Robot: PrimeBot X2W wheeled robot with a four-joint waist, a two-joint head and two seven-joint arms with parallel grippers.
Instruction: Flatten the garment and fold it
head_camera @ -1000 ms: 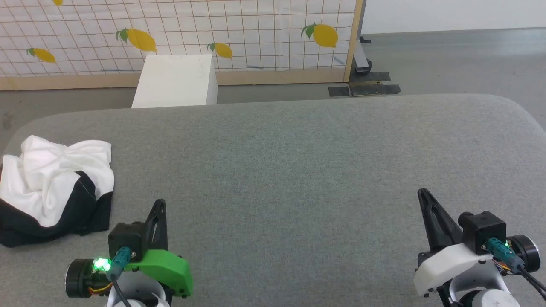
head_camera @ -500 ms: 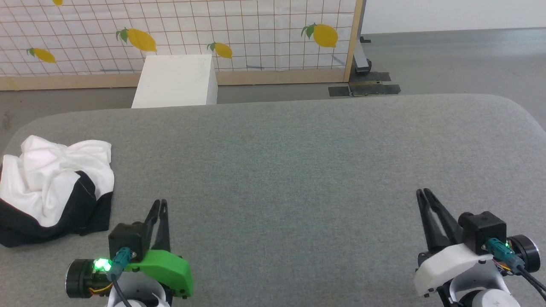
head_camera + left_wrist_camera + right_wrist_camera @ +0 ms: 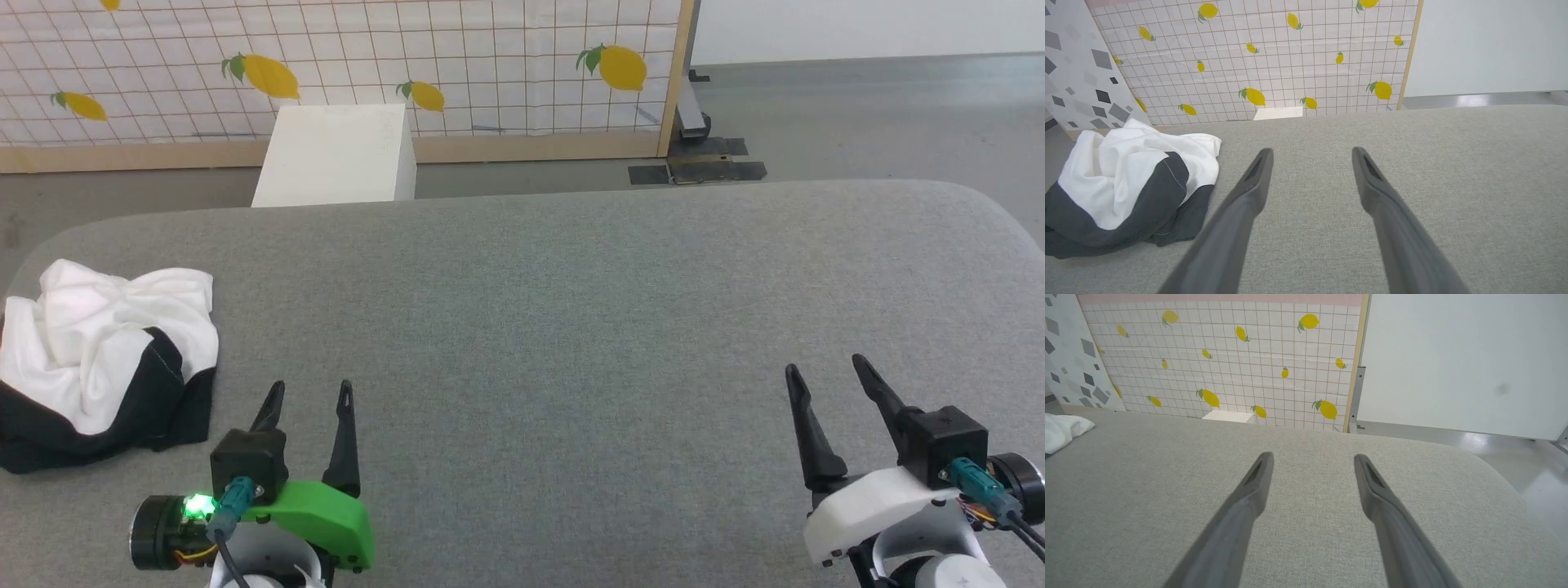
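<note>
We are judging flattening unstarted; crumpled white-and-black cloth shirt (image 3: 98,359) lying mid-left; left gripper (image 3: 311,392) and right gripper (image 3: 824,369), lower corners, jaws apart, empty; next move is calling for reaching left to it.

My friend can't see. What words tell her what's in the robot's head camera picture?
A crumpled white-and-black garment lies at the left of a grey fabric table. The left gripper and right gripper sit open near the bottom, holding nothing; a white box stands behind the table.
</note>
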